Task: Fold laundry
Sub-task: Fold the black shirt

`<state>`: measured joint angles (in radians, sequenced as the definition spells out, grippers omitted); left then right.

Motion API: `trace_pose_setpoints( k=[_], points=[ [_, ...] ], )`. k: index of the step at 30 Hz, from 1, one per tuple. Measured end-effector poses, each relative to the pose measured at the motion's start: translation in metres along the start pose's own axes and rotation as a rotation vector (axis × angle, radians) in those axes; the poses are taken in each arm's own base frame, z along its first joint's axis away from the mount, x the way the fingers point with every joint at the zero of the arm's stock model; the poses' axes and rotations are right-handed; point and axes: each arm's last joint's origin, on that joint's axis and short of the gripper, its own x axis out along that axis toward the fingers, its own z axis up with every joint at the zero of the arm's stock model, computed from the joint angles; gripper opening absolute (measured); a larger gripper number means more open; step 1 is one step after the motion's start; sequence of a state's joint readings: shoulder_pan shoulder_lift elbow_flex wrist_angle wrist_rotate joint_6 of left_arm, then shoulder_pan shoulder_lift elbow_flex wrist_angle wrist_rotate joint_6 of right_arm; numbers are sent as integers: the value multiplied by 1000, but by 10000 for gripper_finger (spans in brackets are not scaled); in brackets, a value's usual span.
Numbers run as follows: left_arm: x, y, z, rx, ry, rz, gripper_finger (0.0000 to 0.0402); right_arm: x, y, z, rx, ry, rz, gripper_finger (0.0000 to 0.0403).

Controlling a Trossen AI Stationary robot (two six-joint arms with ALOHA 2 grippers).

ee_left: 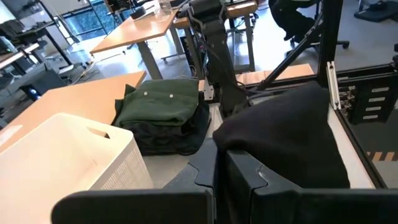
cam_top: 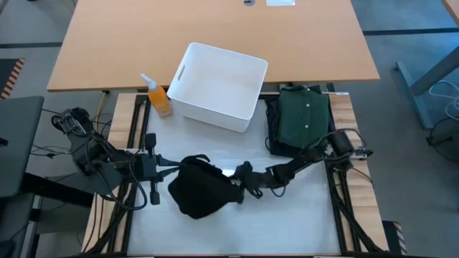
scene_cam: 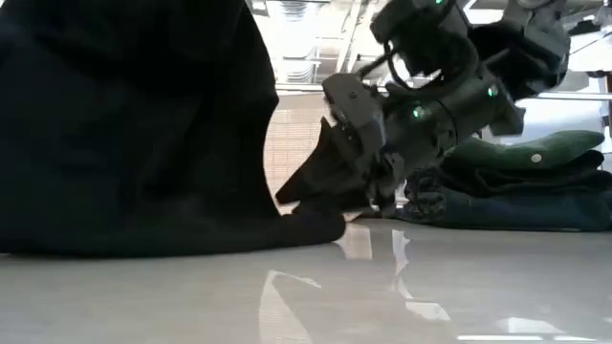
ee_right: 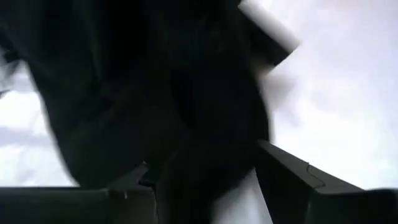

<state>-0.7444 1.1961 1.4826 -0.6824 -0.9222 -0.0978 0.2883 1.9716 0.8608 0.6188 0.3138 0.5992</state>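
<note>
The right claw sits low at the right edge of the black garment, its jaws spread wide with the dark cloth between them and nothing yet pinched, while the left claw is closed at the garment's left edge, seemingly on a bit of its cloth. That garment lies bunched in a heap mid-table, unfolded. Beyond it, on the table's right, the green shirt rests folded atop other dark clothes, so I judge the task partly done, this piece remaining.
</note>
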Motion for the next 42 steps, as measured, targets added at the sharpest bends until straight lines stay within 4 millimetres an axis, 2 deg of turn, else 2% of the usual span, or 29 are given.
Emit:
trace_pose_setpoints(
  k=[4, 8, 11, 14, 15, 17, 21, 24, 26, 30, 33, 35, 37, 42],
  points=[
    [0, 0, 0, 8, 0, 0, 0, 3, 8, -16, 67, 67, 83, 216],
    [0, 0, -1, 16, 5, 1, 0, -4, 20, -30, 63, 100, 56, 205],
    [0, 0, -1, 18, 6, 1, 0, -11, 31, -38, 23, 97, 55, 152],
    [0, 0, -1, 17, 6, 1, 0, -19, 42, -39, -43, 88, 69, 47],
    [0, 0, -1, 16, 6, 1, 0, -23, 47, -36, -74, 77, 85, 29],
    [0, 0, 0, 12, 2, -1, 0, -33, 59, -19, -118, 24, 129, 25],
    [-4, -3, 2, 0, -18, -21, 0, -75, 90, 29, -274, -105, 247, 25],
    [-9, -7, 5, 4, -47, -48, 0, -126, 115, 63, -430, -169, 323, 25],
    [-14, -10, 6, 11, -64, -69, 0, -168, 128, 88, -503, -217, 360, 25],
    [-25, -15, 2, 30, -54, -72, 0, -245, 139, 122, -599, -277, 363, 25],
    [-30, -20, -13, 31, 23, -54, 0, -290, 140, 138, -609, -326, 369, 25],
    [-27, -27, -28, 13, 115, -54, 0, -309, 140, 144, -601, -349, 381, 25],
    [-18, -40, -51, -19, 221, -58, 2, -317, 138, 142, -609, -336, 391, 25],
    [4, -82, -123, -73, 475, -123, 47, -312, 136, 128, -580, -213, 372, 25]
  ],
)
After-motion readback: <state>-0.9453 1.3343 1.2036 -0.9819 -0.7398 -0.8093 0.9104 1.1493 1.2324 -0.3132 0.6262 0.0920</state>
